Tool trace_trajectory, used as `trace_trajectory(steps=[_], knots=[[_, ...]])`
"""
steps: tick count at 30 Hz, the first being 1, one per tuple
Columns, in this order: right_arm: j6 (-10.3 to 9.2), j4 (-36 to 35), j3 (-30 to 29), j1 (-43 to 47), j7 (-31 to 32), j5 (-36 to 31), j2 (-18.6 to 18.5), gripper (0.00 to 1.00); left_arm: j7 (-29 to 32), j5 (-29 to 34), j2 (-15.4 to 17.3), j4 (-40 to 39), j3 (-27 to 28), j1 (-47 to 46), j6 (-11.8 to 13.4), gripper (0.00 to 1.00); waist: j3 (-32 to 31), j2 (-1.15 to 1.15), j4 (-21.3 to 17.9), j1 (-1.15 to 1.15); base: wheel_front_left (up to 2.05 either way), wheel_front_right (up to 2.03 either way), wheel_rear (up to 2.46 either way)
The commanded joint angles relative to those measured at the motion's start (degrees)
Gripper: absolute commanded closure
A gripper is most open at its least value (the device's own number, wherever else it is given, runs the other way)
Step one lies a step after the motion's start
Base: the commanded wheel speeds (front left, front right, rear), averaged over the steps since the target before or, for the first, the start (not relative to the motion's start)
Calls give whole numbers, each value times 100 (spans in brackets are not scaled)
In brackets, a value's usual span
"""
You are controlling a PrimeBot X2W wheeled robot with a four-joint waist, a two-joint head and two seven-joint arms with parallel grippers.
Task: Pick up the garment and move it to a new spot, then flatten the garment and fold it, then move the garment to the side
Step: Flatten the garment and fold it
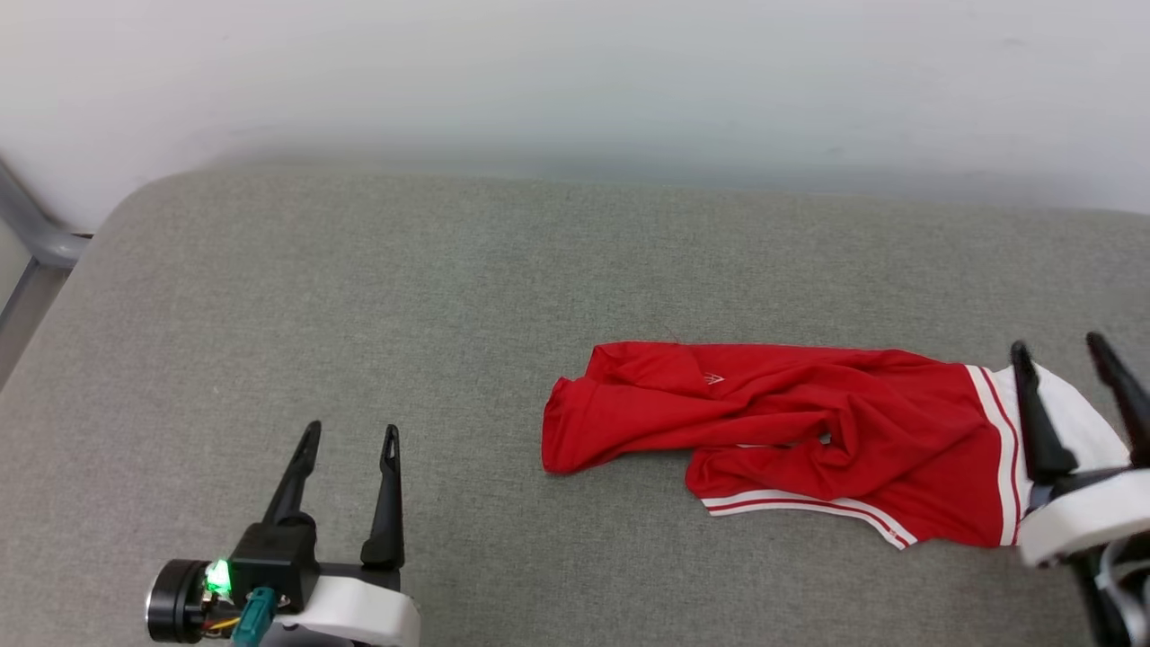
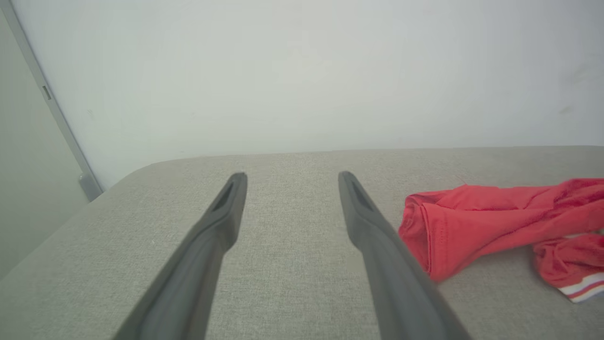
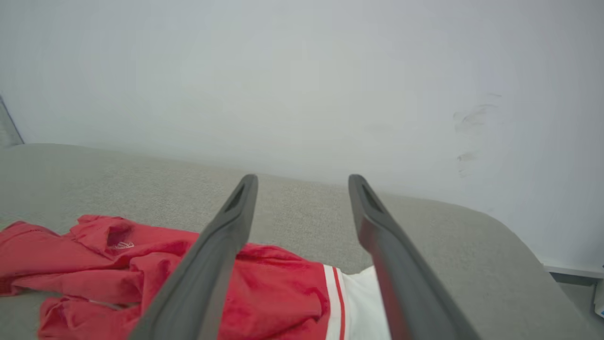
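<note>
The garment [image 1: 809, 431] is a red jersey with white sleeves and red-and-white striped trim, lying crumpled on the grey cushioned surface [image 1: 359, 288] right of centre. My right gripper [image 1: 1060, 346] is open high above the white sleeve at the garment's right end, with nothing between its fingers. In the right wrist view the garment [image 3: 283, 293] lies under the spread fingers [image 3: 222, 250]. My left gripper [image 1: 352, 431] stands open at the lower left, apart from the cloth. The left wrist view shows the garment [image 2: 476, 222] to the right of the open fingers [image 2: 377, 236].
A pale wall [image 1: 575, 81] runs behind the surface. A grey metal rail [image 1: 36, 234] stands at the far left by the rounded corner. The surface drops off at its rounded right corner [image 3: 514, 245].
</note>
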Motion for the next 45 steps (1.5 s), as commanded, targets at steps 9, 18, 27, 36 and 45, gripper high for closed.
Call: trace_trajectory(steps=[9,18,27,36,45], knots=[[-8,-1402,-288,1087,330,-590,961,0,54,-71,632,104,-382,-1029,-669,0,-38,0,-140,0,0,0,0],[-8,-1745,-222,1030,535,-642,1005,0,2013,-1398,1926,104,-2124,-2675,-782,0,196,0,-406,0,0,0,0],[-8,-1728,-213,747,418,-685,990,0,4396,-3470,2820,-81,-3802,-4165,-785,0,685,0,-728,0,0,0,0],[-8,-1573,-171,387,242,-662,1006,0,5614,-4108,3256,205,-5415,-5091,-786,0,1223,0,-1032,0,0,0,0],[-8,-1359,-39,33,63,-613,1062,0,5573,-4424,3260,1121,-6599,-5490,-786,0,1650,0,-1179,0,0,0,0]])
